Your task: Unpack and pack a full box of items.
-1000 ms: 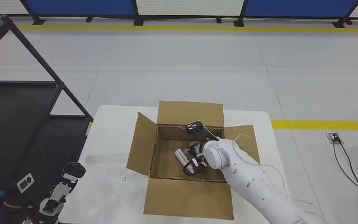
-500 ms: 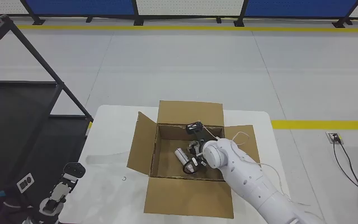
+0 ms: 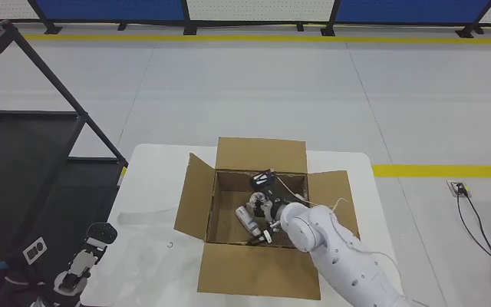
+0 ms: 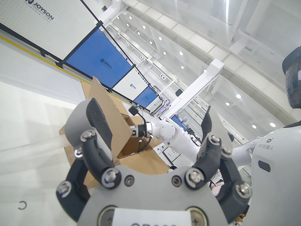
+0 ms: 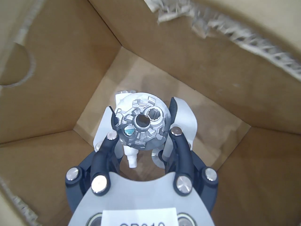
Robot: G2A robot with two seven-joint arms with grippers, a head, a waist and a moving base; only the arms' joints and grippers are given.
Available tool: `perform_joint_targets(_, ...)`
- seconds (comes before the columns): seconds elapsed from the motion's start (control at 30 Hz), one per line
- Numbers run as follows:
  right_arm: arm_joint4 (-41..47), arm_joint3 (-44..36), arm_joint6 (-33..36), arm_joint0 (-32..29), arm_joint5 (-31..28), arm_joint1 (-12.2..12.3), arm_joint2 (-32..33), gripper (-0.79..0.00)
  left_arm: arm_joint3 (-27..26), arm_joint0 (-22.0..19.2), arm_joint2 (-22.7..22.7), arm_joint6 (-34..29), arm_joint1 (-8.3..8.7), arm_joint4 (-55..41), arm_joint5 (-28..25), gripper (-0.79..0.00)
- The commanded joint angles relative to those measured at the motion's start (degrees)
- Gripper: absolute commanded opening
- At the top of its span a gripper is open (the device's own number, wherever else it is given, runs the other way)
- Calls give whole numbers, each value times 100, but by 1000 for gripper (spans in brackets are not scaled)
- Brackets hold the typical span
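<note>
Silver cast-metal cylindrical part (image 5: 141,123), likely heavy, rigid and slick, sits clamped across its round body by right gripper (image 5: 142,108) fingers (image 5: 184,118) inside brown cardboard box (image 5: 58,71).

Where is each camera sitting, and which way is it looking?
Top view: above the arms, looking down at the table and open box; the right arm is inside it.
Left wrist view: low by the table, looking up past the open left claw at the box and ceiling.
Right wrist view: inside the box, looking down at its floor; the right claw grips a metal part.
Shared: all show the box; top and left wrist views show the right arm.
</note>
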Motion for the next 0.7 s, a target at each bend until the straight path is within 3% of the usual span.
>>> perform_joint_targets(0.0, -301, -784, -436, -514, 86, 99, 265, -785, 0, 0, 0, 0, 0, 0, 0, 0)
perform_joint_targets(0.2, -933, -2400, -1116, -1716, 508, 332, 1243, -785, 0, 0, 0, 0, 0, 0, 0, 0)
perform_joint_targets(0.4, -949, -3820, -1866, -3050, 878, 483, 2557, -785, 0, 0, 0, 0, 0, 0, 0, 0)
perform_joint_targets(0.57, -676, -4176, -2041, -3755, 1107, 537, 3629, -785, 0, 0, 0, 0, 0, 0, 0, 0)
perform_joint_targets(0.67, -436, -4055, -1794, -3901, 1155, 556, 4097, -785, 0, 0, 0, 0, 0, 0, 0, 0)
